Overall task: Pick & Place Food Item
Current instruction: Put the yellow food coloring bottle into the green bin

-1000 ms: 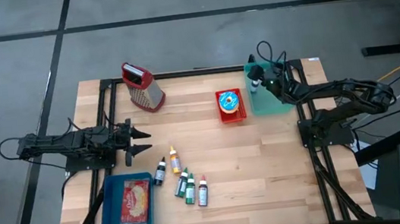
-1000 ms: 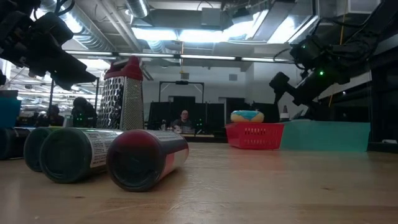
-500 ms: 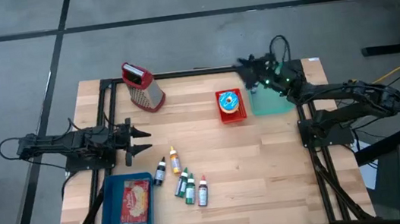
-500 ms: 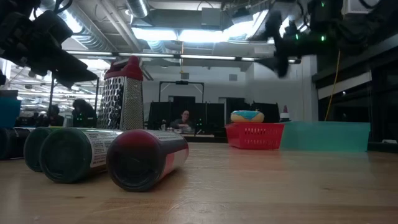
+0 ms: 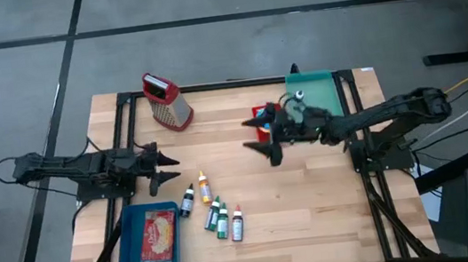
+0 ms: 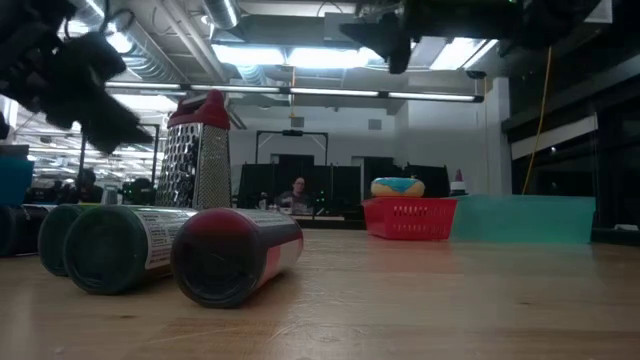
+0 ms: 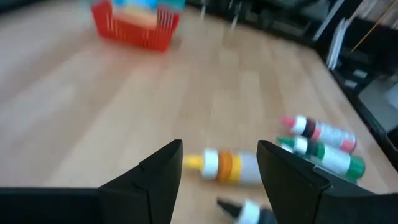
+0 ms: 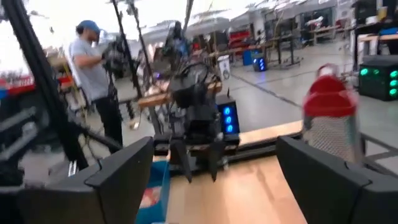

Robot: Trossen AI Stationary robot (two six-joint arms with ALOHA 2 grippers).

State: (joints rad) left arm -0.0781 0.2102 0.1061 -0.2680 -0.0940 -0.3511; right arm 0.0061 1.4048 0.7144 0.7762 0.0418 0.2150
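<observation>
Two candidates for the food item show: a doughnut (image 6: 398, 186) in the red basket (image 6: 410, 218) toward the table's (image 5: 316, 215) far right, and a flat packet (image 5: 159, 232) in the blue tray (image 5: 127, 251) at the near left corner. I take the doughnut as the more likely target, though I can't be sure.

I judge it light and soft, with icing that would smear or dent under a hard pinch. I'd take it across the ring, one finger through the hole if the spread allows, and close gently. It stands a little proud of the basket rim, which helps, but the basket is light too and may lift or slide with it.

My right gripper (image 5: 258, 137) hangs high over the table's middle, just beside the basket, fingers spread wide and holding nothing. My left gripper (image 5: 163, 164) waits near the left edge, also parted and empty.

Room is decent. The middle and near right of the table are bare wood. A teal bin (image 5: 319, 92) sits against the far right corner, close to the basket, so I'd come straight down, not sweep in from that side. The grater (image 5: 166, 102) stands at the far edge, well apart. Small bottles (image 5: 217, 212) lie loose near the near edge beside the tray and would roll if nudged.
</observation>
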